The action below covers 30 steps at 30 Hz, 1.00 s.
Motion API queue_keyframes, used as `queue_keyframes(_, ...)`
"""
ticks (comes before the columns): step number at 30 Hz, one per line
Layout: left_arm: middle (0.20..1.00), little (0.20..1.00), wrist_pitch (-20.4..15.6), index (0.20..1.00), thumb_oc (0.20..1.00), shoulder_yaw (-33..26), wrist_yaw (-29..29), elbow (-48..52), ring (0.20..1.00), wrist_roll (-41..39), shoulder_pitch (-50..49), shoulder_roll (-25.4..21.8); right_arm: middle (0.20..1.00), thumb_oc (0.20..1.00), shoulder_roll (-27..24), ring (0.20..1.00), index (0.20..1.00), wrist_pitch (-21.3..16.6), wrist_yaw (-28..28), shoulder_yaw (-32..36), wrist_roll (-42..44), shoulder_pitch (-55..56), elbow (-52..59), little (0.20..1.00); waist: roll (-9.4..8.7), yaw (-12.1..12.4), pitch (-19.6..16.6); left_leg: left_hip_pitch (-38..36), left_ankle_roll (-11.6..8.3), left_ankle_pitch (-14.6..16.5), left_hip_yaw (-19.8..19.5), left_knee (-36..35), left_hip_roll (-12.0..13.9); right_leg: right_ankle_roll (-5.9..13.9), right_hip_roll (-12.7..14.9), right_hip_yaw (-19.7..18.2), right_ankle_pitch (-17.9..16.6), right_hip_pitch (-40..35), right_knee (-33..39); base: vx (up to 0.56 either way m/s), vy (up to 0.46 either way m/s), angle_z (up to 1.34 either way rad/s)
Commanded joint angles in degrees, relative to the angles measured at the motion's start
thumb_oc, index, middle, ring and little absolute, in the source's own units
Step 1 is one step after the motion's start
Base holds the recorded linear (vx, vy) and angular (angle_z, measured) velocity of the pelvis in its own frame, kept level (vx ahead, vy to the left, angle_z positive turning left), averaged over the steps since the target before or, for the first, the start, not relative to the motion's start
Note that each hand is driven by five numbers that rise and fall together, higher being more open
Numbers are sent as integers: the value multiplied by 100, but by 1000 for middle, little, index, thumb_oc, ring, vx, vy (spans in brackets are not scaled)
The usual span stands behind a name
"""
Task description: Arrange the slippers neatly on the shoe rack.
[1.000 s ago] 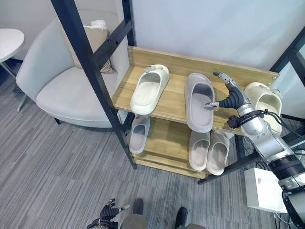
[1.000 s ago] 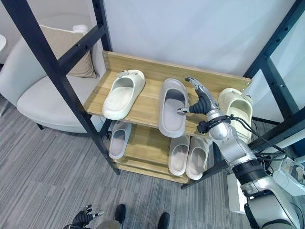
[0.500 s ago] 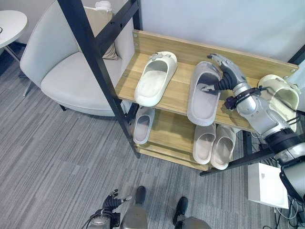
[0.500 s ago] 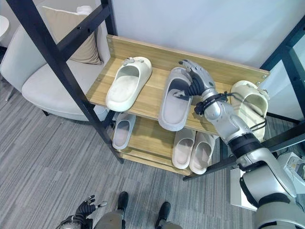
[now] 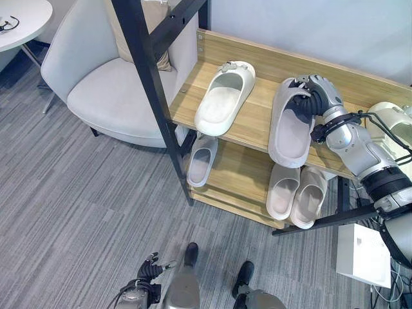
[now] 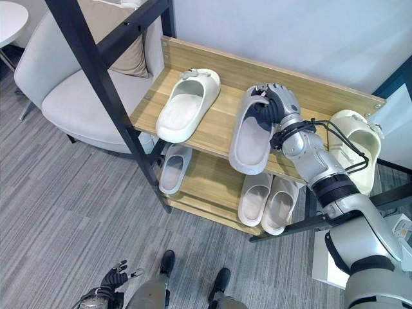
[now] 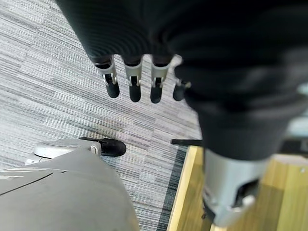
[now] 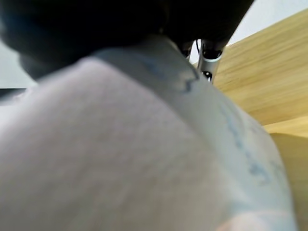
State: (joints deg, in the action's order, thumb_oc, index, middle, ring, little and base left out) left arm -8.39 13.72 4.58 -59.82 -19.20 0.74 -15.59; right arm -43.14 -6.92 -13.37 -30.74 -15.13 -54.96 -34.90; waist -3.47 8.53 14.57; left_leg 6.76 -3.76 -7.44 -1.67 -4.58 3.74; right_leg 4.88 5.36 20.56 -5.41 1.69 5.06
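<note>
A long grey slipper [image 5: 290,129] lies on the top shelf of the wooden shoe rack [image 5: 254,129], its heel over the front edge. My right hand [image 5: 317,96] sits on its toe end with fingers curled round the strap; in the right wrist view the slipper's pale surface [image 8: 144,159] is pressed close. A cream slipper [image 5: 224,100] lies to its left, angled. Another cream slipper [image 5: 394,129] sits at the rack's right end. On the lower shelf are a small grey slipper [image 5: 201,161] and a pale pair [image 5: 296,193]. My left hand [image 5: 147,283] hangs low with straight fingers [image 7: 134,82].
A light armchair [image 5: 96,84] with a cushion stands left of the rack, and a round white table [image 5: 19,16] at the far left. A black slanted post [image 5: 151,84] crosses in front of the rack's left end. A white box [image 5: 364,254] sits on the carpet at lower right.
The camera has shifted. My right hand went from the grey slipper's right side, fingers spread, onto its toe end and curled round the strap.
</note>
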Motion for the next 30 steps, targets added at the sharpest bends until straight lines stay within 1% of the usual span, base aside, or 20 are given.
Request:
queue_keyframes(1, 1000, 1000, -148, 1000, 1000, 137, 105, -89, 1000, -131, 354, -195, 200, 200, -225, 200, 200, 236, -253, -158, -385, -282, 149, 200, -261, 272, 114, -92, 104, 655, -16, 355, -199, 413, 440, -288, 384, -337, -99, 0, 0, 0)
queue_keyframes(2, 1000, 1000, -148, 1000, 1000, 147, 105, -88, 1000, -131, 353, -202, 200, 200, -233, 200, 200, 247, -246, -132, -391, -252, 176, 200, -266, 282, 113, -95, 104, 655, -17, 355, -199, 413, 440, -288, 385, -340, -99, 0, 0, 0)
queue_keyframes(3, 1000, 1000, -150, 1000, 1000, 90, 139, -39, 1000, -128, 344, -178, 200, 200, -164, 200, 200, 174, -542, 502, -212, 200, 835, 200, -231, 257, 107, -136, 116, 664, -13, 348, -200, 413, 444, -290, 395, -356, -110, 8, 11, 4)
queue_keyframes(4, 1000, 1000, -150, 1000, 1000, 93, 139, -39, 1000, -129, 343, -180, 200, 200, -165, 200, 200, 176, -541, 508, -214, 207, 840, 200, -233, 260, 105, -135, 116, 664, -13, 348, -200, 413, 445, -290, 395, -354, -110, 27, 9, 10)
queue_keyframes(5, 1000, 1000, -129, 1000, 1000, -29, 198, 2, 1000, -127, 282, -145, 200, 200, 35, 200, 200, 18, -799, 1335, 83, 734, 1946, 200, -182, 221, 107, -203, 124, 703, 7, 336, -185, 412, 445, -311, 424, -391, -111, 12, 2, 8)
queue_keyframes(6, 1000, 1000, -127, 1000, 1000, -17, 199, 4, 1000, -127, 281, -156, 200, 200, 33, 200, 200, 32, -788, 1369, 77, 770, 1979, 200, -195, 227, 95, -183, 129, 681, 2, 334, -195, 414, 453, -306, 408, -375, -106, 25, -1, 12)
queue_keyframes(8, 1000, 1000, -97, 1000, 1000, -99, 215, 115, 1000, -111, 126, -121, 200, 200, 347, 200, 200, -165, -811, 1946, 438, 1269, 2867, 200, -167, 170, 54, -226, 142, 689, 50, 310, -188, 408, 454, -340, 425, -388, -94, 5, 0, 2)
queue_keyframes(9, 1000, 1000, -82, 1000, 1000, -117, 235, 52, 1000, -79, 90, -80, 200, 200, 504, 200, 200, -284, -757, 2081, 616, 1506, 3183, 200, -166, 130, 42, -258, 142, 698, 79, 303, -182, 404, 454, -360, 432, -397, -92, 0, 0, 0)
queue_keyframes(10, 1000, 1000, -84, 1000, 1000, -106, 235, 50, 1000, -76, 80, -90, 200, 200, 510, 200, 200, -268, -740, 2115, 615, 1557, 3229, 200, -174, 144, 35, -266, 142, 698, 81, 298, -182, 404, 454, -362, 434, -403, -91, 19, -4, -3)
queue_keyframes(12, 1000, 1000, -29, 1000, 1000, -184, 245, 6, 1000, -17, 49, -39, 200, 200, 621, 200, 200, -366, -727, 2389, 566, 1891, 4063, 200, -159, 77, 8, -333, 138, 700, 138, 262, -171, 405, 444, -406, 443, -415, -87, 8, -1, -2)
queue_keyframes(13, 1000, 1000, -12, 1000, 1000, -243, 266, 26, 1000, 10, -17, 5, 200, 200, 821, 200, 200, -549, -705, 2612, 625, 2287, 4686, 200, -130, 3, -13, -381, 136, 700, 179, 233, -170, 409, 439, -439, 451, -428, -81, 10, 1, -5)
queue_keyframes(14, 1000, 1000, -11, 1000, 1000, -229, 267, 31, 1000, 12, -31, -6, 200, 200, 833, 200, 200, -527, -687, 2644, 620, 2344, 4741, 200, -138, 18, -23, -389, 135, 698, 181, 227, -170, 409, 439, -441, 452, -433, -79, 14, -9, -5)
queue_keyframes(15, 1000, 1000, 6, 1000, 1000, -282, 290, -54, 1000, 113, -48, 54, 200, 200, 1071, 200, 200, -743, -588, 2715, 830, 2601, 5309, 200, -121, -43, -48, -440, 130, 691, 214, 195, -161, 411, 436, -466, 459, -447, -78, 9, -7, -8)
queue_keyframes(16, 1000, 1000, 6, 1000, 1000, -280, 290, -54, 1000, 113, -50, 52, 200, 200, 1072, 200, 200, -739, -585, 2719, 830, 2608, 5315, 200, -122, -41, -49, -442, 130, 690, 215, 193, -161, 411, 436, -466, 459, -448, -77, 7, -9, -13)
queue_keyframes(18, 1000, 1000, -5, 1000, 1000, -316, 309, -27, 1000, 124, -144, 98, 200, 200, 1306, 200, 200, -1058, -306, 2674, 1279, 2863, 6057, 200, -76, -104, -104, -497, 128, 681, 256, 149, -152, 409, 433, -483, 470, -468, -76, 6, -6, -18)
queue_keyframes(19, 1000, 1000, -6, 1000, 1000, -314, 309, -26, 1000, 125, -153, 98, 200, 200, 1310, 200, 200, -1048, -296, 2681, 1282, 2885, 6079, 200, -76, -104, -111, -503, 127, 678, 254, 142, -152, 409, 432, -481, 471, -471, -74, 9, -3, -11)
queue_keyframes(20, 1000, 1000, -11, 1000, 1000, -350, 318, -61, 1000, 156, -175, 130, 200, 200, 1373, 200, 200, -1184, -89, 2535, 1518, 3004, 6509, 200, -49, -141, -147, -531, 113, 667, 276, 118, -148, 411, 430, -484, 471, -483, -77, 6, -3, -5)
queue_keyframes(23, 1000, 1000, -40, 1000, 1000, -400, 355, -192, 1000, 181, -203, 197, 200, 200, 1508, 200, 200, -1344, 277, 2248, 1939, 3149, 7182, 200, -30, -183, -200, -584, 99, 654, 296, 78, -135, 409, 417, -490, 475, -503, -80, 4, -3, -4)
queue_keyframes(27, 1000, 1000, -67, 1000, 1000, -402, 414, -238, 1000, 190, -259, 239, 200, 200, 1664, 200, 200, -1373, 793, 1570, 2726, 3086, 7549, 200, -6, -193, -257, -636, 90, 648, 317, 57, -110, 403, 411, -498, 480, -530, -79, 0, 2, -2)
queue_keyframes(30, 1000, 1000, -86, 1000, 1000, -388, 466, -234, 1000, 108, -257, 277, 200, 200, 1786, 200, 200, -1299, 1166, 905, 3412, 2943, 7468, 200, 6, -156, -267, -656, 84, 641, 313, 44, -111, 395, 408, -484, 487, -537, -100, 0, 0, 0)
